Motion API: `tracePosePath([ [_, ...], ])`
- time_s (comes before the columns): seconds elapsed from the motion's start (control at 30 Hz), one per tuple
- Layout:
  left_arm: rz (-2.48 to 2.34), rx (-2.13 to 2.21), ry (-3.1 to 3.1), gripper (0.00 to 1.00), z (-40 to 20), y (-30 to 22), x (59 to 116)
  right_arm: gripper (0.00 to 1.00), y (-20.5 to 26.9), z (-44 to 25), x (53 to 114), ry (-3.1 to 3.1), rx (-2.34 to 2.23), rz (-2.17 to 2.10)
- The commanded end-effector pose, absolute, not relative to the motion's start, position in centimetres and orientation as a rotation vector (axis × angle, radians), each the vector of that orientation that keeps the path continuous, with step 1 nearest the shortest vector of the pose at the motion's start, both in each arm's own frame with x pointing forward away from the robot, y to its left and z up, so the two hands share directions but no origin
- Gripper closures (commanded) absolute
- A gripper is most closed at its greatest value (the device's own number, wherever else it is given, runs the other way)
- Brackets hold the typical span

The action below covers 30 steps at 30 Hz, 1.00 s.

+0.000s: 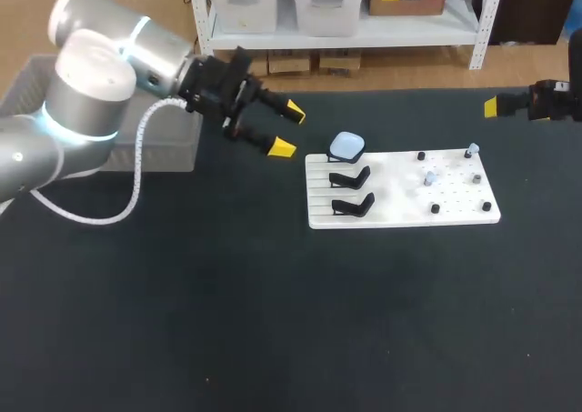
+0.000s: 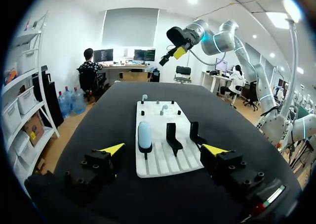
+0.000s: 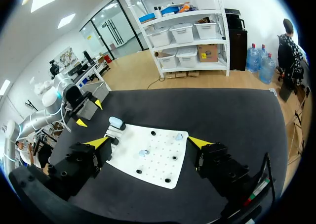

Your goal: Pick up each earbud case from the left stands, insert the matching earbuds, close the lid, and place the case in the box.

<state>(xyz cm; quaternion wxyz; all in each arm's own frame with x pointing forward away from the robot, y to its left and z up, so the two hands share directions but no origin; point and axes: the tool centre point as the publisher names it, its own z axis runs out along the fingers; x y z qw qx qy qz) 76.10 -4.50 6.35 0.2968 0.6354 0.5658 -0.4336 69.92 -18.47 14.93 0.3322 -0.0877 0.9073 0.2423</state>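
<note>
Yellow-tipped left gripper (image 1: 287, 130) and right gripper (image 3: 148, 142) hover either side of the board (image 1: 400, 214), spread wide, empty.

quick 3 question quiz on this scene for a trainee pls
1. True or false: the left gripper is shut on the case.
2. How many of the three stands are empty?
3. Which stand holds the case? A: the one farthest from the robot. B: the middle one. C: the nearest one.

Key: 1 false, it is open and apart from the case. 2 two. 3 A.
</note>
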Motion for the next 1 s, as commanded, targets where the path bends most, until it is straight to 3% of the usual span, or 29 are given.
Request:
tracePosePath([
  [0.03, -1.138, 1.68, 1.515, 0.0, 6.2, -4.9, 75.9, 0.0, -18.5, 15.0, 69.9, 2.371, -0.23, 0.632],
  [0.13, -1.13, 1.67, 1.523, 0.0, 6.0, -5.2, 75.7, 0.0, -18.5, 15.0, 69.9, 2.371, -0.23, 0.632],
  [0.57, -1.126, 1.654, 1.56, 0.18, 4.7, -6.7, 74.9, 0.0, -18.5, 15.0, 69.9, 2.371, -0.23, 0.632],
  [1.0, -1.098, 1.67, 1.587, 0.15, 3.7, -7.4, 75.6, 0.0, -18.5, 15.0, 69.9, 2.371, -0.23, 0.632],
])
